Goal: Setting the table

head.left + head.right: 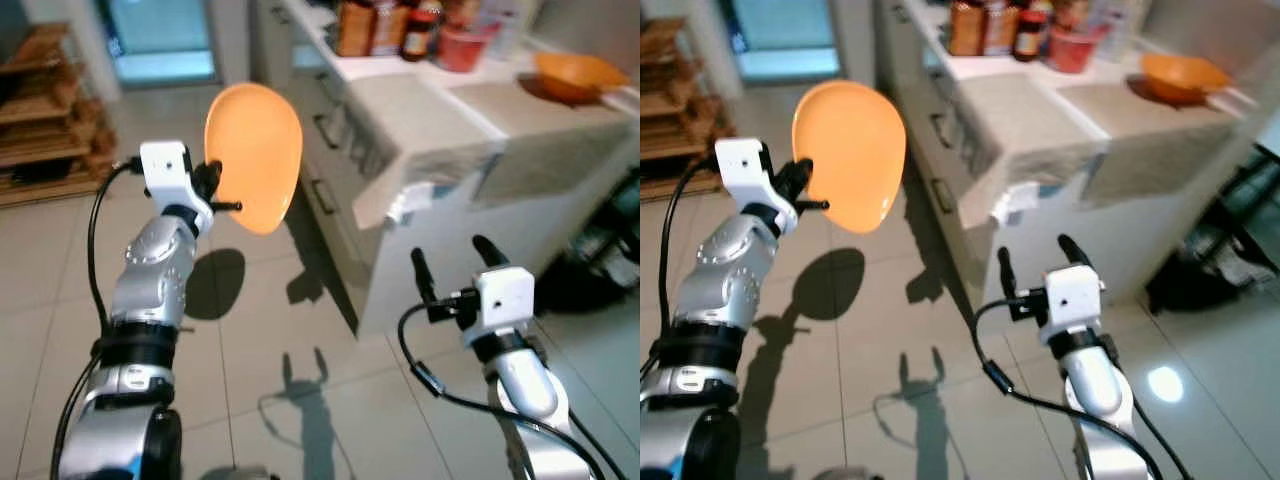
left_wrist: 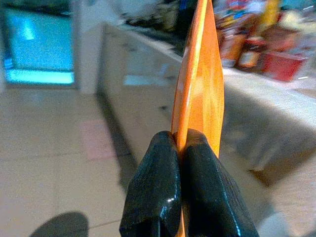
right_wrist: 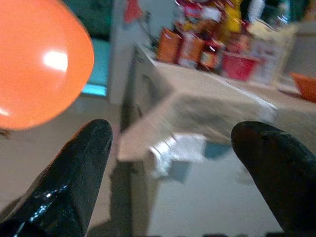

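Clamped on the rim of an orange plate (image 1: 253, 155), the left gripper (image 1: 213, 188) holds it upright in the air over the tiled floor (image 1: 250, 330), off the near corner of the kitchen bench (image 1: 440, 120). In the left wrist view the two black fingers (image 2: 155, 197) press together with the plate's edge pinched between them. Lower and nearer the camera, the right gripper (image 1: 452, 255) is raised in front of the bench's end with its fingers spread wide and nothing between them.

A grey cloth or mat (image 1: 420, 115) lies over the near end of the white bench top, and a pale folded rag (image 1: 395, 205) hangs at its corner. An orange bowl (image 1: 575, 75) sits toward the bench's right edge. Bottles and jars (image 1: 385, 28) and a red container (image 1: 462, 48) crowd the far end. Drawer fronts with dark handles (image 1: 325, 130) run down the bench's side. A wooden rack (image 1: 45, 110) stands against the far left, beside a bright doorway (image 1: 160, 40). Shadows of both arms fall on the floor.
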### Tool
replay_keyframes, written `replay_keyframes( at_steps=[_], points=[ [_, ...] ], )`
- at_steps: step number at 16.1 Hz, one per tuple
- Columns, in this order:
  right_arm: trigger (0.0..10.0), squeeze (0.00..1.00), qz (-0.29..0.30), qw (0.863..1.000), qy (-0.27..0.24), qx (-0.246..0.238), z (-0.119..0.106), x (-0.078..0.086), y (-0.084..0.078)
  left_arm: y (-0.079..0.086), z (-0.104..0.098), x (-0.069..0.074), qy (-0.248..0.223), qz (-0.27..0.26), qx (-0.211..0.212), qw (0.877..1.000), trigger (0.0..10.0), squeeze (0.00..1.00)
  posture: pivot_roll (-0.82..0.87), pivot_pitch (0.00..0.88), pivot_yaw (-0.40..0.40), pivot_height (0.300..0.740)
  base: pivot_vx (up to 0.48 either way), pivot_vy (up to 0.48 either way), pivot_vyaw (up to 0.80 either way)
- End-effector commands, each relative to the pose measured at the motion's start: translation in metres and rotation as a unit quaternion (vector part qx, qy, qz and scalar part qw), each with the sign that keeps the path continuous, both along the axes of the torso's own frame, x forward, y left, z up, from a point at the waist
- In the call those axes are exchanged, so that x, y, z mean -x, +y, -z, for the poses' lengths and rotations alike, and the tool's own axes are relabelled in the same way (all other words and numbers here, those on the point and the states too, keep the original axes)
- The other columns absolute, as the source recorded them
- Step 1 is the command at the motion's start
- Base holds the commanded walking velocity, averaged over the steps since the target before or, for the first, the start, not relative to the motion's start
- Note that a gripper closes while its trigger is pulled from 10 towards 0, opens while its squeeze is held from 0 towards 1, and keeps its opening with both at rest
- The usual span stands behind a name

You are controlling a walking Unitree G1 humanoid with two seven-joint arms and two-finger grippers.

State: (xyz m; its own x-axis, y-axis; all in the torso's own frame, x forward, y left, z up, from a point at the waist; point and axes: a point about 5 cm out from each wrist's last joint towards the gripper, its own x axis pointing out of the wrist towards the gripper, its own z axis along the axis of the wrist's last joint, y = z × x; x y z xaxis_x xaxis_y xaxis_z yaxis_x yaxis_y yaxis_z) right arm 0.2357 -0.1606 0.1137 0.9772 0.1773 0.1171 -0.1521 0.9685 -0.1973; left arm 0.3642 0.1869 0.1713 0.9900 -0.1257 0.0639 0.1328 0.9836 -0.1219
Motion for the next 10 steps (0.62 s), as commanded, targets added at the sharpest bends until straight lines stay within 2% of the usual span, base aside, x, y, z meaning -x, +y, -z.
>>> replay_keyframes(
  at_steps=[1,5,10],
  points=[
    [10.0,0.0,0.019,1.0,0.012,0.001,0.004,0.0,-0.007,-0.016,-0.015,-0.001,-0.032,0.029,-0.001,0.999,0.0,0.0,-0.08,0.0,0.005,0.74,0.0,-0.48,0.0],
    [10.0,0.0,0.019,1.0,0.018,0.001,0.006,-0.001,-0.008,-0.022,-0.013,0.002,-0.035,0.037,-0.002,0.999,0.0,0.0,-0.08,0.0,0.004,0.74,0.0,-0.48,0.0],
    [10.0,0.0,0.019,1.0,0.017,0.0,0.005,-0.003,-0.008,-0.033,-0.013,0.004,-0.036,0.051,-0.027,0.998,0.0,0.0,-0.08,0.0,0.008,0.74,0.0,-0.48,0.55]
  ],
)
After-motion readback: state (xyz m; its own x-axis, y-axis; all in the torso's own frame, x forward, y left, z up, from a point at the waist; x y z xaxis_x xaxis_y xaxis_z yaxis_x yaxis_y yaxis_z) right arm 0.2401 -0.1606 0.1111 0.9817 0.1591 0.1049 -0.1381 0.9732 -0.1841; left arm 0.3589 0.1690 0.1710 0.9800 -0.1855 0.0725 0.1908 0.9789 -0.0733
